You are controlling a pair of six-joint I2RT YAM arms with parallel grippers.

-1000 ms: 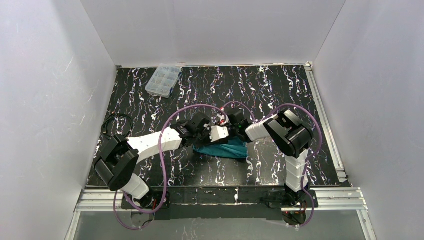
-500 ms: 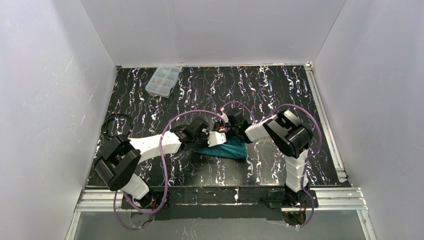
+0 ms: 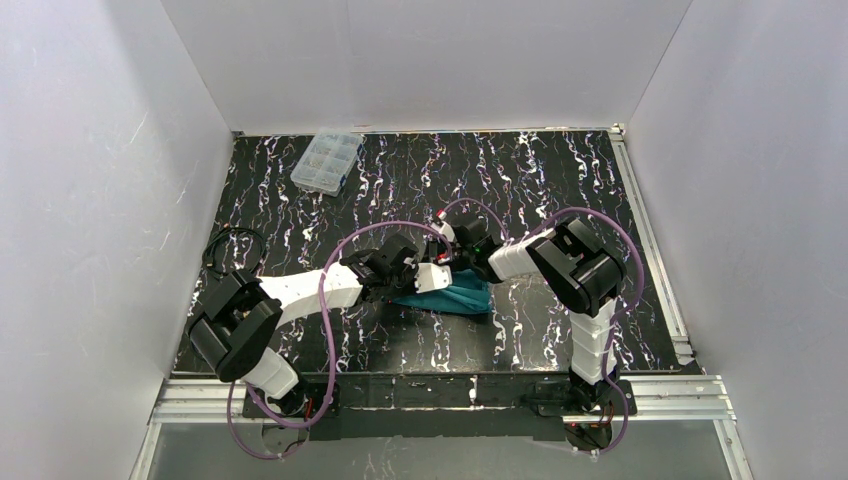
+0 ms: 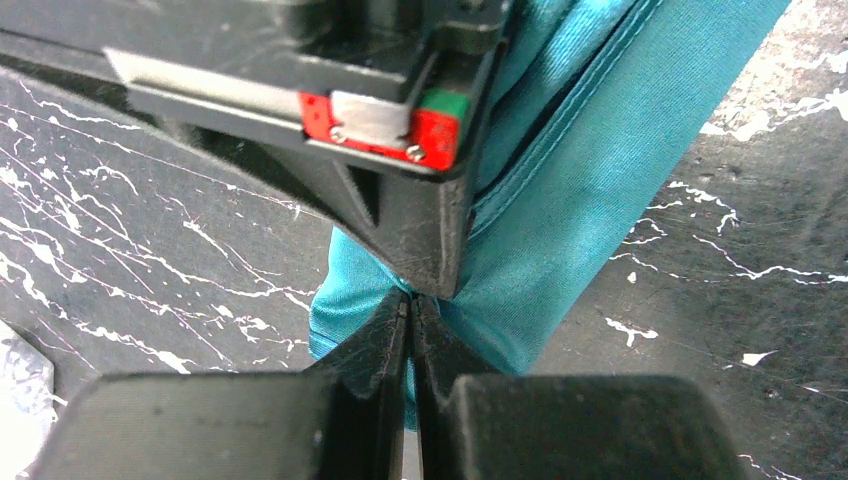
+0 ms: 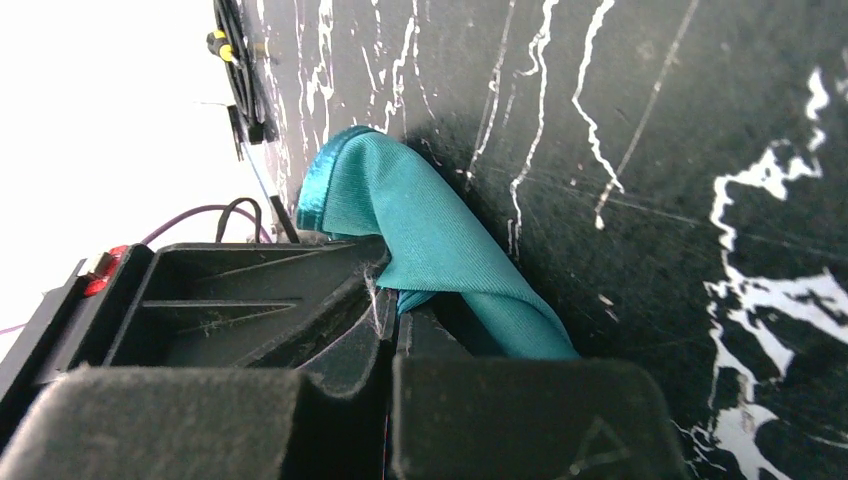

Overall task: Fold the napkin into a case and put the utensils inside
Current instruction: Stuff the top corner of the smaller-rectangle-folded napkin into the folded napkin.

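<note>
The teal-green napkin (image 3: 465, 297) lies bunched and partly folded on the black marbled table, just in front of both grippers. My left gripper (image 3: 440, 280) is shut, with a fold of the napkin (image 4: 570, 200) pinched between its fingertips (image 4: 411, 300). My right gripper (image 3: 455, 262) is shut on another edge of the napkin (image 5: 420, 220), which rises from the table into its tips (image 5: 392, 305). The two grippers touch tip to tip; the right one's black finger (image 4: 400, 200) fills the top of the left wrist view. The utensils are out of view.
A clear plastic compartment box (image 3: 326, 160) stands at the far left of the table. A black cable loop (image 3: 230, 250) lies at the left edge. Purple cables arc over both arms. White walls close in the table on three sides.
The left gripper has drawn slightly back toward the near left, and the right gripper's wrist has shifted a little. The napkin stays pinched between them.
</note>
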